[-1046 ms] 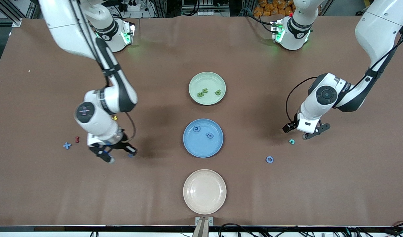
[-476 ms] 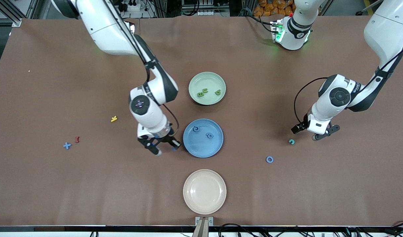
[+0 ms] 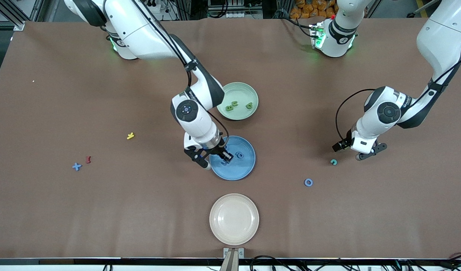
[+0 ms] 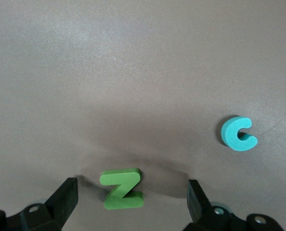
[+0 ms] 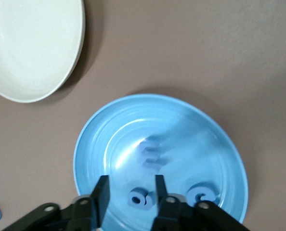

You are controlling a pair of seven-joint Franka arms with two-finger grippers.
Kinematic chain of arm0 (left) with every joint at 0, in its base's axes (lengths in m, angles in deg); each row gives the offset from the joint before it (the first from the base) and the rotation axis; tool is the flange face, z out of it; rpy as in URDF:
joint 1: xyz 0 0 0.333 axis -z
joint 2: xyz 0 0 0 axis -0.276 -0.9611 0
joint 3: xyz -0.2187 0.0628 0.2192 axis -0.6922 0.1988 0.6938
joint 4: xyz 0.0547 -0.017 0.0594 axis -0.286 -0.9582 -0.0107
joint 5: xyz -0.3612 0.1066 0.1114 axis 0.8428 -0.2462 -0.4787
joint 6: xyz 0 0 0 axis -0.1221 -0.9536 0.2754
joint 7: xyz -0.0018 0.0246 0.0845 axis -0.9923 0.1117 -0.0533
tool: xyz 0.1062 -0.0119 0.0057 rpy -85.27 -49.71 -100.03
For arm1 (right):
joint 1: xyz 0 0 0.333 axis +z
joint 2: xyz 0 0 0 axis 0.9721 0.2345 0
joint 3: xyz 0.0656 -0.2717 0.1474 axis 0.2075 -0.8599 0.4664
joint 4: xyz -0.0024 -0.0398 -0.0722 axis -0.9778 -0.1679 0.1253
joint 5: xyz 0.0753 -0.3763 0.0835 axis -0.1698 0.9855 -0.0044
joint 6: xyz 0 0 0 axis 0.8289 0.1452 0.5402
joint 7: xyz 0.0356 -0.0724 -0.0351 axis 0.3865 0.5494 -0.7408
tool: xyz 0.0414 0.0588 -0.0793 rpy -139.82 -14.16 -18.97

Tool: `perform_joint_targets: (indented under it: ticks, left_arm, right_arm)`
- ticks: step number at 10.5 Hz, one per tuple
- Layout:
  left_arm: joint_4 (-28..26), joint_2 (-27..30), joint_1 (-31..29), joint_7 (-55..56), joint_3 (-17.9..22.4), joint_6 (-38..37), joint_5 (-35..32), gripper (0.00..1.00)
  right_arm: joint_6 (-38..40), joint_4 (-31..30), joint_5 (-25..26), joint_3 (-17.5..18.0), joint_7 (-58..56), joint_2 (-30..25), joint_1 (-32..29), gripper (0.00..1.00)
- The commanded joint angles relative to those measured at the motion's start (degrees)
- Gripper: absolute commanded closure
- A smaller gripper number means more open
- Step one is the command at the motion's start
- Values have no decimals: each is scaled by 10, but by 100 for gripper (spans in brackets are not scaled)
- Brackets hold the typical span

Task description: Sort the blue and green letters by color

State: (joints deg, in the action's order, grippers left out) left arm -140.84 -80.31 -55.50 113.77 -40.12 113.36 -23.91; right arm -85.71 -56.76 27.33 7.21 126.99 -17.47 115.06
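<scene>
Big brown table [image 3: 64,210] with black cables along its near edge, and the blue plate [image 3: 245,167] sits mid-table between a green plate [image 3: 241,89], farther from the front camera and holding three green letters [image 3: 234,105], and an empty cream plate [image 3: 234,219] nearer to it. The right gripper [image 3: 214,158] hangs over the blue plate with its fingers parted and nothing in them, a blurry blue letter [image 5: 151,153] loose under it and two more blue letters [image 5: 139,198] lying in the plate. Toward the left arm's end from the blue plate, the left gripper [image 3: 349,150] hovers wide open and empty over a green Z [image 4: 122,188] beside a teal C [image 3: 333,162], with a blue ring [image 3: 308,182] nearer the camera, while a blue cross [image 3: 77,166], a red piece [image 3: 88,159] and a yellow piece [image 3: 130,136] lie toward the right arm's end.
</scene>
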Motion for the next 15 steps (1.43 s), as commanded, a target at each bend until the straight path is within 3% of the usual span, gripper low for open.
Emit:
perform_joint_targets:
  ticks: [1, 2, 3, 4, 7, 11, 15]
  left_arm:
    - [-9, 1, -9, -2, -4, 9, -18, 0]
    - [-8, 2, -9, -1, -4, 9, -18, 19]
    - [-8, 2, -9, -1, -4, 9, -17, 81]
    - [-9, 2, -9, -2, -4, 9, -18, 100]
    - [-12, 3, -8, -2, -4, 9, -18, 100]
    - [-3, 8, 6, 3, -9, 8, -18, 100]
    - [6, 19, 105, 72, -12, 8, -17, 100]
  right_arm:
    - [8, 21, 5, 1, 2, 12, 1, 0]
    - [15, 18, 20, 1, -3, 9, -5, 0]
    - [43, 16, 45, 0, -26, 4, -15, 0]
    - [91, 16, 68, 0, -74, 1, -36, 0]
    - [152, 15, 76, -12, -207, -8, -94, 0]
    - [162, -3, 76, -40, -320, -25, -174, 0]
    - [162, -76, 76, -49, -406, -96, -294, 0]
